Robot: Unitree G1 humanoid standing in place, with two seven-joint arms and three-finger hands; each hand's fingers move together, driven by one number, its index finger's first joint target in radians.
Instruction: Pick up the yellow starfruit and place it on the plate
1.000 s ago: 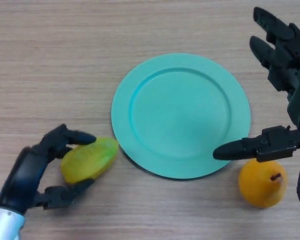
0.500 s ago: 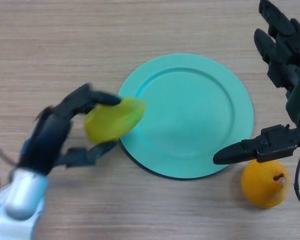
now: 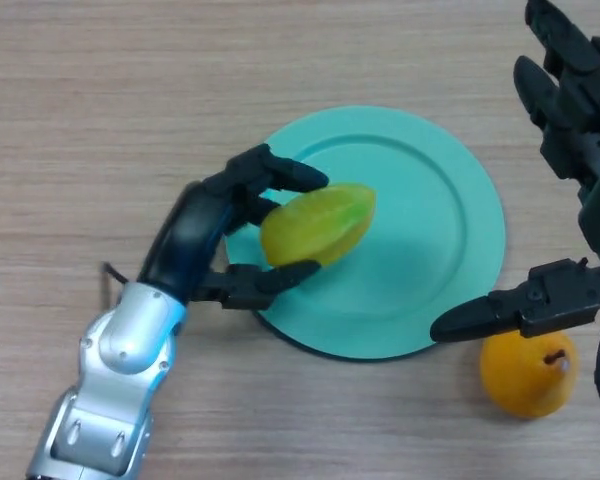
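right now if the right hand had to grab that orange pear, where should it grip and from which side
Grip the orange pear round its wide body, coming straight down from above. It lies on the table with its stem facing up toward the camera, beside the plate, and the open right hand is behind it. A judgement only.

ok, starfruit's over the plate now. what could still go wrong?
The left hand pinches the starfruit only at its left end, so the fruit could tip or slip before release. It sits over the left half of the plate; released there, it might roll toward the rim. The open right hand hangs beside the plate's right edge.
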